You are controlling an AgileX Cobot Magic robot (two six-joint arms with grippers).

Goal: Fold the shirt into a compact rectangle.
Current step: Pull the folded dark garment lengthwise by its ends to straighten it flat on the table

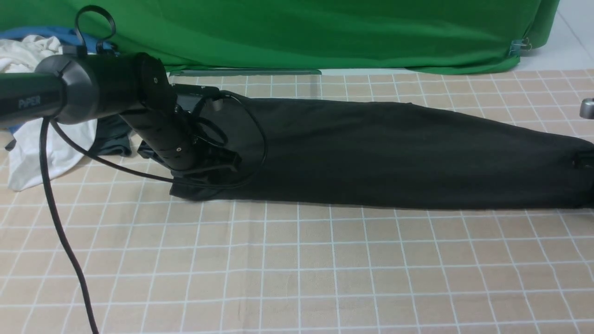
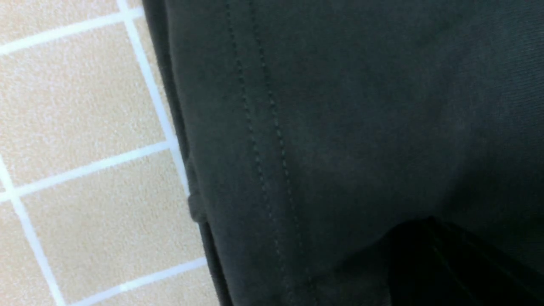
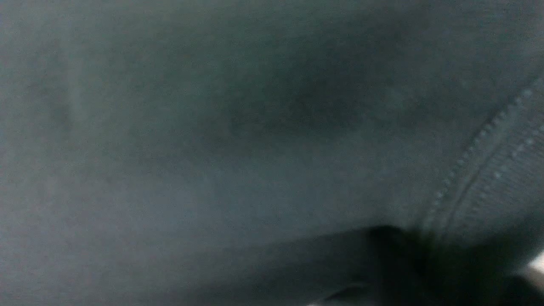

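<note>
The black shirt (image 1: 380,153) lies as one long flat strip across the checked tablecloth, running left to right. My left gripper (image 1: 214,170) is down on the strip's left end, shut on the shirt near its stitched hem (image 2: 263,140); its dark finger (image 2: 429,263) sits in the cloth. Only a small black part of my right gripper (image 1: 584,160) shows, at the strip's right end by the picture's edge. In the right wrist view, blurred dark shirt cloth (image 3: 212,148) with a ribbed seam (image 3: 488,170) fills the picture. The right gripper's fingers (image 3: 395,263) are dim, so their gap is unreadable.
A white garment (image 1: 28,144), a small dark grey garment (image 1: 113,139) and blue cloth (image 1: 51,32) are heaped at the far left. A green backdrop (image 1: 301,32) hangs behind the table. The left arm's cable (image 1: 60,232) trails over the tablecloth (image 1: 325,269).
</note>
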